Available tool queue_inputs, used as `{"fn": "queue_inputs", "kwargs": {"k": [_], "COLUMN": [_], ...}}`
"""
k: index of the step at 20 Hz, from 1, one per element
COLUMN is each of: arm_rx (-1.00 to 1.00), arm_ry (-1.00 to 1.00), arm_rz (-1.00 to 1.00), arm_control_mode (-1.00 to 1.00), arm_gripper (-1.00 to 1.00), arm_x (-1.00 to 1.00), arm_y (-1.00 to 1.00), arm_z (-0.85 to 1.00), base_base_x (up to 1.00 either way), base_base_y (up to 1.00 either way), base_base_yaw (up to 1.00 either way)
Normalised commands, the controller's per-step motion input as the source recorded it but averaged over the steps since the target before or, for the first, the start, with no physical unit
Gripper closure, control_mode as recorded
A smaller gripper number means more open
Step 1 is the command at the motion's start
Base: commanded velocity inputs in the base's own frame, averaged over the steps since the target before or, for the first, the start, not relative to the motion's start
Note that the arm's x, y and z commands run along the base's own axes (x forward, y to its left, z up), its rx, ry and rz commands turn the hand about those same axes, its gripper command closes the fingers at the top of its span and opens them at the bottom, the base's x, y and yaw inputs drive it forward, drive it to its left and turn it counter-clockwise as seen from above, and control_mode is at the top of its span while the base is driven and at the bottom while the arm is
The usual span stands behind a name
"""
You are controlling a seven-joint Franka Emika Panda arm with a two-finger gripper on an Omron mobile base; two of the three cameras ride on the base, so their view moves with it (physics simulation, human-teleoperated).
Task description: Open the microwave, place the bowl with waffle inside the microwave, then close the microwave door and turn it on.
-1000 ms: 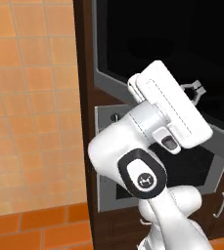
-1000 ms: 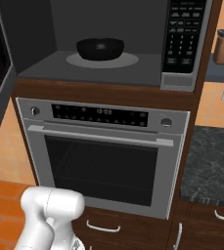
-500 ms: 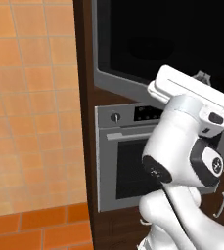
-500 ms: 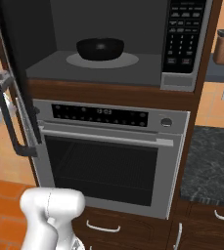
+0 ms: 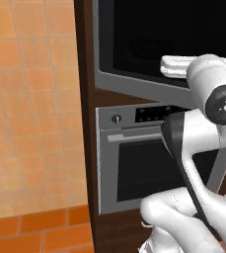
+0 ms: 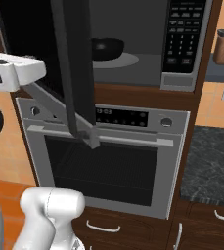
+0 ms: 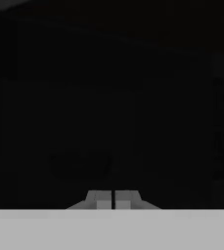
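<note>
Microwave door (image 6: 74, 68) half open, gripper (image 7: 113, 199) clenched empty.
The door stands upright, its edge pointing out from the microwave (image 6: 182, 44); a black bowl (image 6: 106, 48) sits inside, above the oven (image 6: 113, 161).

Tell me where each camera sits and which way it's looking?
Left base view: behind the arm on its left, looking forward at the microwave door and oven; the white arm shows at lower right.
Right base view: behind on the right, facing the half-open door, the bowl inside the microwave, and the oven; arm at left.
Hand view: on the hand, looking at dark glass; gripper tips shut at the bottom.
Both base views share door and oven.
</note>
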Motion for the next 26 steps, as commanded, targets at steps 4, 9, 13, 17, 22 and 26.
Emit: {"fn": "queue_inputs", "kwargs": {"k": [4,9,13,17,22,26], "arm_rx": [0.00,0.02,0.14,0.23,0.25,0.26], "arm_ry": [0.48,0.31,0.10,0.00,0.00,0.00], "arm_rz": [0.23,0.26,0.29,0.17,0.03,0.00], "arm_control_mode": [-1.00,-1.00,-1.00,-1.00,-1.00,-1.00], "arm_gripper": [1.00,1.00,1.00,1.00,1.00,1.00], "arm_x": [0.96,1.00,1.00,1.00,1.00,1.00], "arm_y": [-0.04,-0.01,-0.12,-0.12,0.00,0.00], "arm_z": [0.03,-0.26,-0.38,-0.40,-0.63,-0.63], "base_base_x": [0.00,0.00,0.00,0.00,0.00,0.00], "base_base_y": [0.00,0.00,0.00,0.00,0.00,0.00], "base_base_yaw": [0.00,0.00,0.00,0.00,0.00,0.00]}}
